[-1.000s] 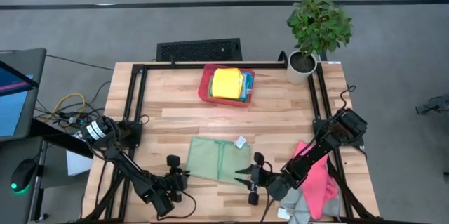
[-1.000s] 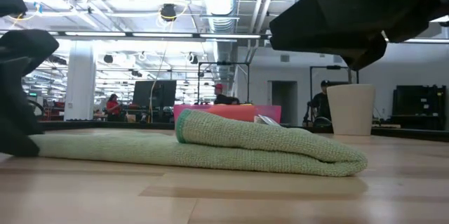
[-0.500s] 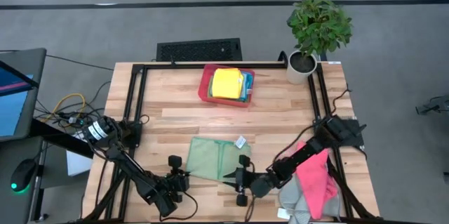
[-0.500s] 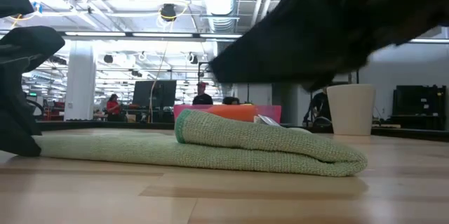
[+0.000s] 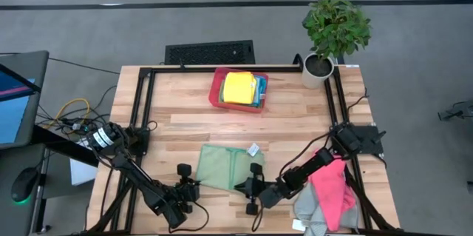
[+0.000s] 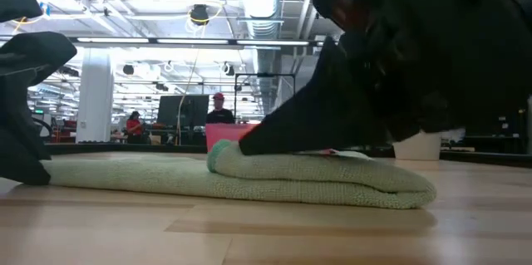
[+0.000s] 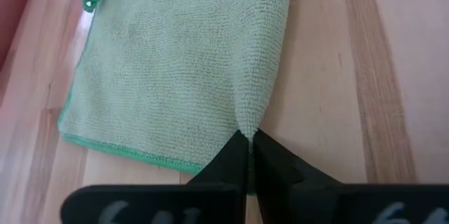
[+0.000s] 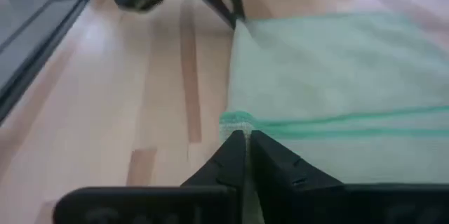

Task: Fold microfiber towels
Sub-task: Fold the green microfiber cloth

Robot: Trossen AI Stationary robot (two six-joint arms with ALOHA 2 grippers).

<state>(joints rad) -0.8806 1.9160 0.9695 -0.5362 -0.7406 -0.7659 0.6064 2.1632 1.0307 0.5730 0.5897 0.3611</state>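
The green towel (image 5: 225,166) lies on the near middle of the desk (image 5: 185,110), its right part already folded over, so that the flap's hem runs down the middle and a rounded fold shows in the low view (image 6: 332,182). A second ago the right arm was beside it with its fingers spread; since then it has swung in across the desk toward the left arm and its fingers have come together on the middle of the towel's near edge. The right pincer (image 8: 246,140) now looks pressed on the green hem there, pinching the cloth edge. The left pincer (image 7: 249,143) was closing a second ago and is now fully pressed together on the near left corner, the cloth puckered up between its tips.

With the near left corner taken, my reading is that the next fold is about to begin: the left part would be lifted and carried over to the right.

Both arms reach low and almost flat to the desk, their forearms angled inward from the frame's left and right sides, the two pincers close together along the towel's near edge.

Farther off, folded yellow and blue towels (image 5: 240,88) sit in the red tray (image 5: 215,93), and a pink towel (image 5: 330,188) lies on a grey towel (image 5: 307,210) at the right near corner.
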